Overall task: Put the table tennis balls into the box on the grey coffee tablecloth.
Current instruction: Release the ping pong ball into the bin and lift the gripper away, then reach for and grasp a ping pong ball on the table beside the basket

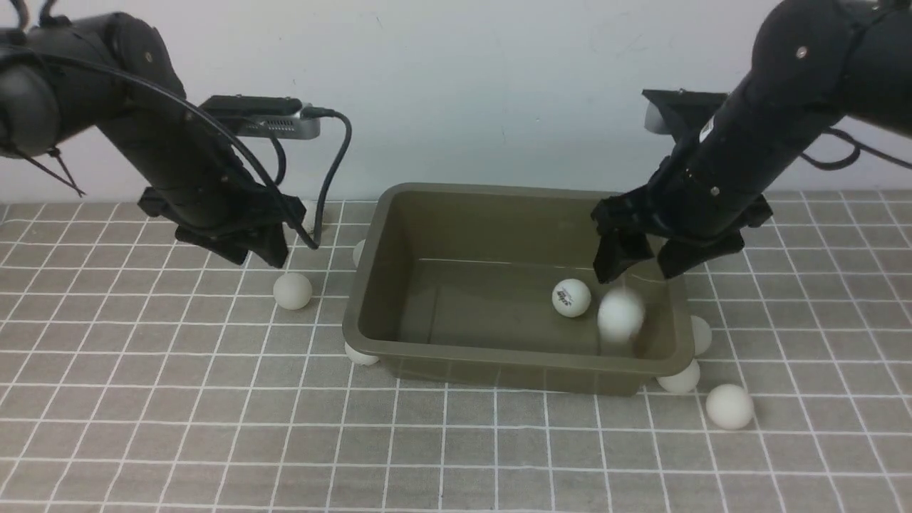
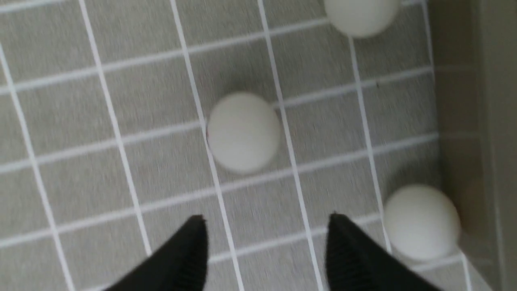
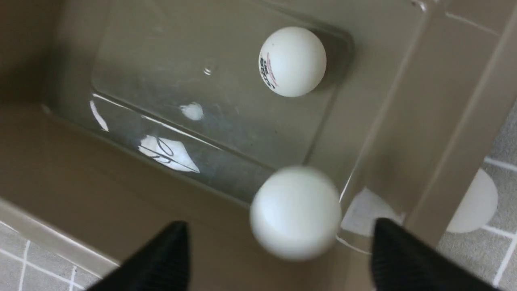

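R claw [image 1: 636, 274] open over box [image 1: 509, 306], R of frame, prob. so blurred ball [image 1: 621, 314] drops in. L claw [image 1: 258, 255] open, upper L, prob. lining up w/ lone ball [image 1: 292, 291].

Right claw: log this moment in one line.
right claw open over green tub | one ball lying inside | blurred ball below the claw, apparently falling | left claw open, empty

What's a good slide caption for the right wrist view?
Open right claw above the olive-green tub, one blurred ball dropping, another showing its printed logo.
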`<act>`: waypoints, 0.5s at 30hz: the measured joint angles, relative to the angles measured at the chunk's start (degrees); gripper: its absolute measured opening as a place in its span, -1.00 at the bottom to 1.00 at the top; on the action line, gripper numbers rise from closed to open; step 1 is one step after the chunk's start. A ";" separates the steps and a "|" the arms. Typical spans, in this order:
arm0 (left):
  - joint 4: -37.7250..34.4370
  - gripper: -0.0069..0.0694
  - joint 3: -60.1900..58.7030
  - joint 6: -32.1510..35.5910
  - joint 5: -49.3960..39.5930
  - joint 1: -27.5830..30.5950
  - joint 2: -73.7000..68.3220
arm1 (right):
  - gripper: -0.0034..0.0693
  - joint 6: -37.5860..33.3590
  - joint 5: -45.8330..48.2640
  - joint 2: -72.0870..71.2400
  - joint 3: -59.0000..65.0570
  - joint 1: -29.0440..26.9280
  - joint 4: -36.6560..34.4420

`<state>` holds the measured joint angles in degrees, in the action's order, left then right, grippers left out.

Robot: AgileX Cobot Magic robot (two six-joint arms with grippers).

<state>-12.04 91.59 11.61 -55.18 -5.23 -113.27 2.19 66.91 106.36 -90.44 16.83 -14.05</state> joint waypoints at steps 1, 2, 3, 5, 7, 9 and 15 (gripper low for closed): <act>0.13 0.30 0.00 0.07 1.10 -0.13 -0.65 | 0.84 0.25 1.12 0.00 -0.98 0.00 0.59; 0.31 0.40 0.00 0.22 1.95 -0.40 -1.51 | 0.92 0.27 2.46 -0.05 -2.18 0.00 1.14; 0.38 0.50 0.00 0.56 2.69 -0.57 -2.40 | 0.95 0.27 3.04 -0.06 -3.49 0.00 1.56; 0.62 0.65 0.00 1.14 4.01 -1.07 -4.36 | 0.98 0.10 3.62 -0.06 -6.14 0.00 2.30; 0.87 0.70 0.00 1.95 5.18 -1.48 -5.33 | 0.99 0.10 3.67 -0.41 -7.64 0.00 2.63; 1.40 0.73 0.00 2.76 7.63 -2.01 -6.94 | 0.98 0.05 3.74 -1.54 -8.22 0.00 3.43; 3.98 0.66 0.00 2.94 11.04 -2.17 -9.63 | 0.88 0.05 4.49 -7.88 -8.40 0.00 7.18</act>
<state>-8.07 91.59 14.54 -44.14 -7.39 -122.90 2.24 71.39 98.49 -98.85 16.83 -6.87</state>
